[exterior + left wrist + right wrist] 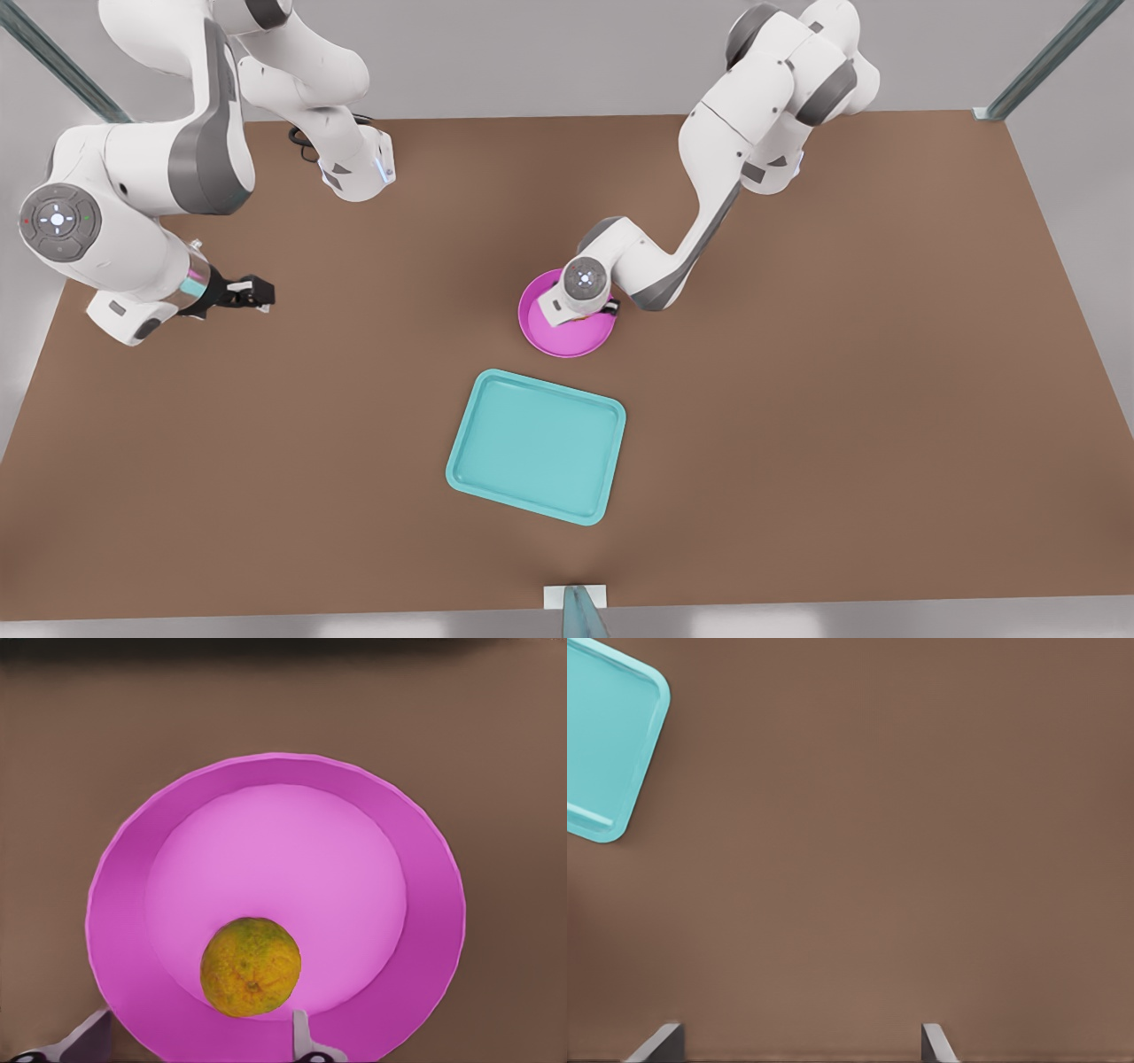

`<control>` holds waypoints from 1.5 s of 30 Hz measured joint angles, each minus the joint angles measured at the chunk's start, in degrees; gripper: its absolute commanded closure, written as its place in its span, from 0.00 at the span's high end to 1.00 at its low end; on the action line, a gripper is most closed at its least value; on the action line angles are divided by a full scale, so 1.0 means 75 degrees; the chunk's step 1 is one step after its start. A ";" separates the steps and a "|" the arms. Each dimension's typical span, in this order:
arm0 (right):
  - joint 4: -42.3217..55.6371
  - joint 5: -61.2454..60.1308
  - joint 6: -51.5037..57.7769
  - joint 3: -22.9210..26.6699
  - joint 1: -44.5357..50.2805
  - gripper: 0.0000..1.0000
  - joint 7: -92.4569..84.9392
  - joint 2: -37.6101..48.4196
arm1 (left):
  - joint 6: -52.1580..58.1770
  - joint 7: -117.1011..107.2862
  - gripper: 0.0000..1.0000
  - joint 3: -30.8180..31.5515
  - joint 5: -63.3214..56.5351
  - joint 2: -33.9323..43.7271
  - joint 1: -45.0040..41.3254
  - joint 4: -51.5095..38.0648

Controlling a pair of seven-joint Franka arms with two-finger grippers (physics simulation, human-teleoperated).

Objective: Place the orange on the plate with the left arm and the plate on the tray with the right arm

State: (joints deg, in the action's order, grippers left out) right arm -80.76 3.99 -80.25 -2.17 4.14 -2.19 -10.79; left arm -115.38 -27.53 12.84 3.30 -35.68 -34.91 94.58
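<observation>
The pink plate [542, 335] [266, 859] lies on the brown table just behind the teal tray [536, 446] [607, 735]. In the left wrist view the yellow-orange orange [251, 967] rests inside the plate near its rim. My left gripper [202, 1019] hangs over it, open, one fingertip close beside the fruit. This is the arm on the front view's right, and its wrist hides the orange there. My right gripper [252, 292] [799, 1036] hovers open over bare table at the front view's left, nothing between its fingers.
The tray holds nothing and sits near the table's front edge. Both arm bases stand at the back edge. A small post [576, 607] stands at the middle of the front edge.
</observation>
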 measured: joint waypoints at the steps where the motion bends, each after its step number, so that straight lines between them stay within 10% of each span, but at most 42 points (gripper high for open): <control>1: -0.0348 -0.0102 -0.0140 -0.0019 0.0161 1.00 0.0005 -0.0028 | 0.0234 -0.0169 1.00 -0.0285 0.0003 0.0408 -0.0004 0.0097; 7: -0.3928 -0.1848 -0.2640 -0.0126 0.1471 1.00 0.0186 0.0017 | 0.3326 0.0379 1.00 -0.4996 0.0044 0.1974 0.0494 -0.2447; 12: -0.5626 -0.3103 -0.5229 -0.0229 0.2332 1.00 0.0352 -0.0289 | 0.4080 0.1250 1.00 -0.1868 -0.0760 0.3700 0.3778 -0.1668; 38: -0.4848 -0.5014 -0.8988 -0.0717 0.4194 1.00 0.1100 -0.2715 | 0.4403 0.3400 1.00 -0.1993 -0.1127 0.3919 0.3965 -0.1423; 42: -0.4844 -0.5029 -0.9031 -0.0734 0.4194 0.65 0.1124 -0.2717 | 0.4409 0.3533 1.00 -0.1993 -0.1127 0.3918 0.3972 -0.1423; 45: -0.4835 -0.5026 -0.9044 -0.0740 0.4194 0.60 0.1143 -0.2765 | 0.4417 0.3615 1.00 -0.1993 -0.1127 0.3917 0.3969 -0.1419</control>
State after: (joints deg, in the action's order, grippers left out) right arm -117.02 -33.70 -148.07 -7.72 35.60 6.39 -31.53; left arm -82.25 -0.41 -2.10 -5.15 -6.30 -5.15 83.93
